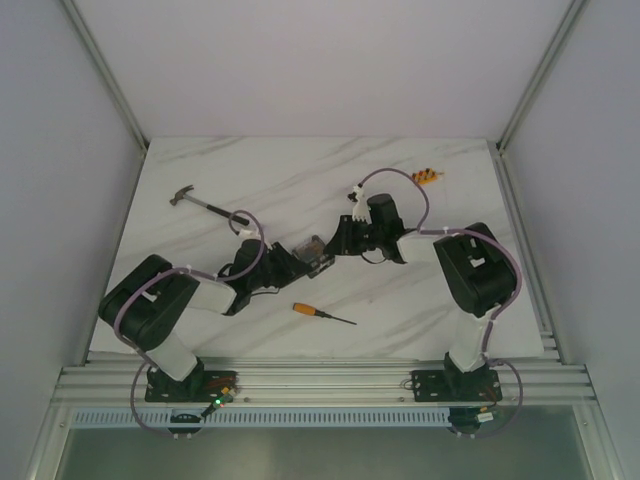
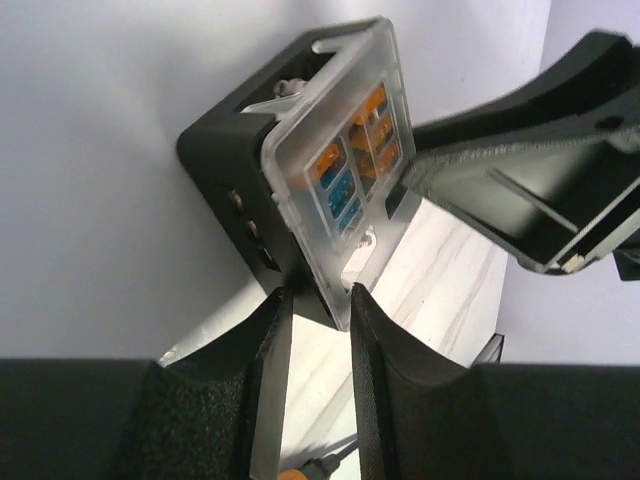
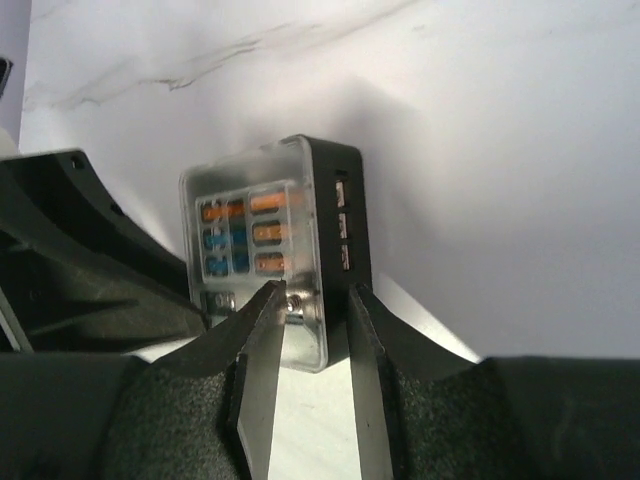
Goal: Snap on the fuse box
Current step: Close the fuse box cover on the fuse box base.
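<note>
The fuse box [image 1: 313,248] is a small black box with a clear lid over orange and blue fuses. It sits between my two grippers at the table's middle. In the left wrist view the box [image 2: 340,170] stands tilted, and my left gripper [image 2: 318,295] is closed on its lower corner, lid on one side and black base on the other. In the right wrist view my right gripper [image 3: 312,295] is closed on the box's [image 3: 255,235] lower end across lid and base. In the top view the left gripper [image 1: 290,262] and right gripper [image 1: 336,240] face each other.
A hammer [image 1: 205,205] lies at the back left. A screwdriver with an orange handle [image 1: 320,314] lies in front of the grippers. A small orange block [image 1: 428,178] sits at the back right. A metal frame rail [image 1: 520,230] runs along the table's right edge.
</note>
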`<state>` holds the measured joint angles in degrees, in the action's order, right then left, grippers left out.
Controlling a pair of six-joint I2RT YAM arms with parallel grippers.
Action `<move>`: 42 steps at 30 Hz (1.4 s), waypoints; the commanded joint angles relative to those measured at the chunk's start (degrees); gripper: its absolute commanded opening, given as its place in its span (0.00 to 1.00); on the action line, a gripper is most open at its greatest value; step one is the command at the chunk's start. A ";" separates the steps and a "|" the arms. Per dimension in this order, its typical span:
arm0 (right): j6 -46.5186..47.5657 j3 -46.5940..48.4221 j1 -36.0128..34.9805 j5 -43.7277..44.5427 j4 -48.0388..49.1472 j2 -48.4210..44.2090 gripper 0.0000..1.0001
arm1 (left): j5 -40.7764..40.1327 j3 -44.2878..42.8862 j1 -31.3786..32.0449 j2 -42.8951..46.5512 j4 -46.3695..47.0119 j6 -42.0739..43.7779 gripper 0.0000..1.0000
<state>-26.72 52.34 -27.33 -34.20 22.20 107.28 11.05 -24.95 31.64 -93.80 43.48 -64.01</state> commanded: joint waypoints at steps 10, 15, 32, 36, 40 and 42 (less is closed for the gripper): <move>7.18 8.31 -2.17 0.48 -9.73 4.08 0.40 | -3.13 -5.66 10.11 -3.81 -6.82 -1.16 0.35; 6.68 6.63 0.10 5.88 -9.89 -2.55 0.49 | -4.86 -6.07 10.12 2.95 -13.39 1.51 0.48; -10.52 -15.82 -1.87 0.76 8.34 -14.74 0.56 | -3.60 -6.24 -0.80 13.63 -29.31 16.37 0.58; -12.61 -16.39 -2.89 -0.65 11.85 -11.91 0.55 | -2.02 -7.08 -2.56 9.85 -28.21 17.88 0.54; -13.25 -15.79 -3.66 -0.98 13.25 -9.72 0.52 | 0.50 -7.77 -2.84 7.92 -26.21 18.38 0.50; -13.27 -15.61 -3.79 -0.98 13.54 -9.09 0.50 | 1.39 -7.94 -2.84 6.99 -25.71 18.29 0.46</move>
<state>-38.57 36.36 -30.59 -33.71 31.79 96.68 9.47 -31.86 29.02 -84.79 17.21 -47.88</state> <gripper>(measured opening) 0.517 0.490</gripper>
